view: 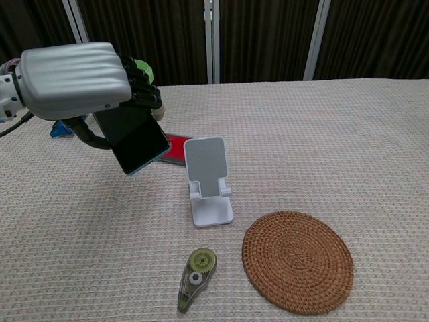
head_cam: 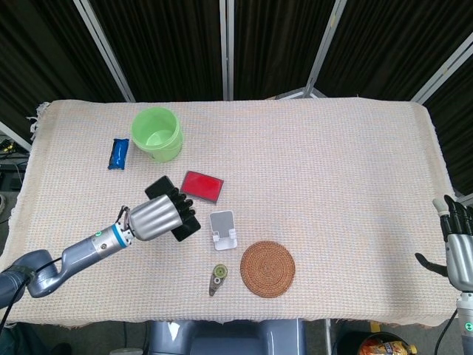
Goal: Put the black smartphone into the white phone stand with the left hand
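Left hand [view: 74,80] fingers grasping black smartphone [view: 136,136] aloft, tilted, just left of white phone stand [view: 209,181]; misjudged lowering angle could topple the light stand.

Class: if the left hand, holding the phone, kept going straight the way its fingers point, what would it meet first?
Probably the white stand: the left hand with the phone points toward it, though depth is unclear.

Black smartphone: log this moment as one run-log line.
left hand holds black smartphone, lifted | white phone stand empty | right hand idle at table edge | phase: carrying to stand
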Motion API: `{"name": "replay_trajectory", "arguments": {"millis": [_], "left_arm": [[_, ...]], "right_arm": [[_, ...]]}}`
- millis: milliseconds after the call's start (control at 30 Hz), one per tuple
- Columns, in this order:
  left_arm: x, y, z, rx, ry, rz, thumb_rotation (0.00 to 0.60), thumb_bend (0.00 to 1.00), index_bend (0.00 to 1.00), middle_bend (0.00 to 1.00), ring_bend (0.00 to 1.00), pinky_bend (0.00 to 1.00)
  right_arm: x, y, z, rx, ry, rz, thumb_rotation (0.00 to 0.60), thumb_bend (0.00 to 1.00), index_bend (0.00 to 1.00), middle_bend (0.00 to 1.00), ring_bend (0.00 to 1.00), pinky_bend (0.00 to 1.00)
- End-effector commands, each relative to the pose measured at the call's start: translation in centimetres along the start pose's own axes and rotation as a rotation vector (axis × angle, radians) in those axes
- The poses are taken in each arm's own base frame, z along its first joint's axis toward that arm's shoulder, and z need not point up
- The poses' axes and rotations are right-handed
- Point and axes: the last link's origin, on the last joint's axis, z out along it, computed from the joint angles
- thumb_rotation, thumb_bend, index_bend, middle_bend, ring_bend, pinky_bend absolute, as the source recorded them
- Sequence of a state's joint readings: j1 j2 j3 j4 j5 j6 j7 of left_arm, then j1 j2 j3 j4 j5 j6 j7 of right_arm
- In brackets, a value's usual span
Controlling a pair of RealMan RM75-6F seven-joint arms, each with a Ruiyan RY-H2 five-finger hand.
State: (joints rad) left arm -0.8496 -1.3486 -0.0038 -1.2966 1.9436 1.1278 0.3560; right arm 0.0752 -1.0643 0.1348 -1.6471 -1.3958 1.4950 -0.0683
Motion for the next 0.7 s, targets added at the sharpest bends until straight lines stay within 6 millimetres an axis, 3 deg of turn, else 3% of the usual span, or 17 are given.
{"name": "replay_trajectory", "arguments": {"millis": [33,200,700], "left_arm": [[2.7,0.4,3.3,-0.089,0.057,0.177,0.600,0.01,0.56,0.40,0.46,0.43],[4.0,1.8,5.5,-0.158,0.048,0.319,0.600,0.01,0.56,0.40,0.46,0.43],[4.6,5.7,9.1,-0.209,-0.004,0.534,0.600,0.02,0.57,0.41,0.46,0.43]], "right_arm": [[0.1,0.2,0.0,-0.006,0.002,0.004,0.600,0.00,0.00,0.00,0.00,0.00],[0.3,0.6,-0.1,-0.014,0.005,0.013,0.600,0.00,0.00,0.00,0.00,0.00],[0.6,1.1,-0.2,-0.026,0.008,0.024,0.600,0.00,0.00,0.00,0.00,0.00]]}}
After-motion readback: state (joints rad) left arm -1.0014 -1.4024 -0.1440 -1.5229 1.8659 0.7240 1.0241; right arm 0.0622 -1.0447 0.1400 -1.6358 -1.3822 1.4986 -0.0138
